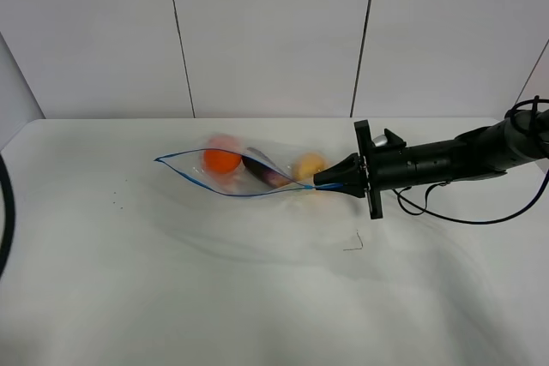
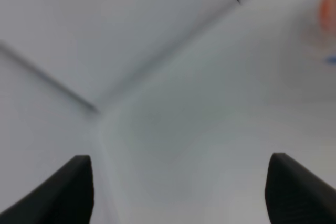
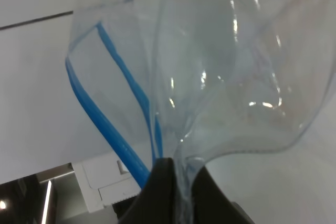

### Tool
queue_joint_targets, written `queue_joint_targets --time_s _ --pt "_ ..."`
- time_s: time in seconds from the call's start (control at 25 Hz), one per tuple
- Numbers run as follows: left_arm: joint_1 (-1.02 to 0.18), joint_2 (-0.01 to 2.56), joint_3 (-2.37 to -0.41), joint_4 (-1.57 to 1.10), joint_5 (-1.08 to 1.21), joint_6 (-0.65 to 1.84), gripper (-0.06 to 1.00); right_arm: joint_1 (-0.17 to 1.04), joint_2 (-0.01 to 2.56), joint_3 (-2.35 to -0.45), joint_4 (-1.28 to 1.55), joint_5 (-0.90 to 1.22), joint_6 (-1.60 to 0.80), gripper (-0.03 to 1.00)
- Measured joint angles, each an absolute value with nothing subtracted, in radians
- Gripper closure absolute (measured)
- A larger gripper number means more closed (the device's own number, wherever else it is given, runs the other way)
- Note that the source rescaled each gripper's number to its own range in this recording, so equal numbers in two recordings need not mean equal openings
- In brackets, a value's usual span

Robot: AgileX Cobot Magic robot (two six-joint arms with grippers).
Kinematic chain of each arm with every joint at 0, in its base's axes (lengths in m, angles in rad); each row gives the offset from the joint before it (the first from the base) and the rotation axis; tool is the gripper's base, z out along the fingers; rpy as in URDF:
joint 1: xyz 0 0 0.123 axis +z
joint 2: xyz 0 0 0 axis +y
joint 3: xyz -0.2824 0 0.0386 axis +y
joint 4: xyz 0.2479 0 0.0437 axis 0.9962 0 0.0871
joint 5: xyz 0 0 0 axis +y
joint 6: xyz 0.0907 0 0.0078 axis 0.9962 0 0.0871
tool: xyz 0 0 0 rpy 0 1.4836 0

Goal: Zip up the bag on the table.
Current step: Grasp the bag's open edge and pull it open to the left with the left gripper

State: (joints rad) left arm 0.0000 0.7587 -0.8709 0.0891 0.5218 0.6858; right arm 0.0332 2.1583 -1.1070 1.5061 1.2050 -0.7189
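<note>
Pinches one end of the bag [image 1: 244,179] with the right gripper [image 1: 324,183], jaws closed hard on the film and the blue zipper strip [image 3: 105,124]. Rests on the tabletop [image 1: 171,280], stretching straight out ahead of those jaws, long axis in line with them, mouth gaping along the strip. Probably handles as thin, soft, slippery film, light in itself but weighed down by the fruit [image 1: 222,161]; liable to crumple and slide. Best taken at the strip's ends, not mid-film. Leaves the left gripper [image 2: 178,192] well apart from the bag, jaws wide, holding nothing.
</note>
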Motion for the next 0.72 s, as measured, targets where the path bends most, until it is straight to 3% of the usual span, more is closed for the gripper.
queue_joint_targets --time_s 0.2,0.44,0.72 --pt "-0.004 0.914 -0.872 0.088 0.087 1.043 -0.06 0.033 2.158 -1.107 1.501 1.205 -0.719 0.97" --pt "-0.012 1.126 -0.872 0.142 -0.401 1.133 -0.06 0.033 2.158 -1.107 1.499 1.205 -0.719 0.97" --pt "-0.193 1.308 -0.869 0.260 -0.541 1.123 -0.06 0.033 2.158 -1.107 1.499 1.205 -0.719 0.97"
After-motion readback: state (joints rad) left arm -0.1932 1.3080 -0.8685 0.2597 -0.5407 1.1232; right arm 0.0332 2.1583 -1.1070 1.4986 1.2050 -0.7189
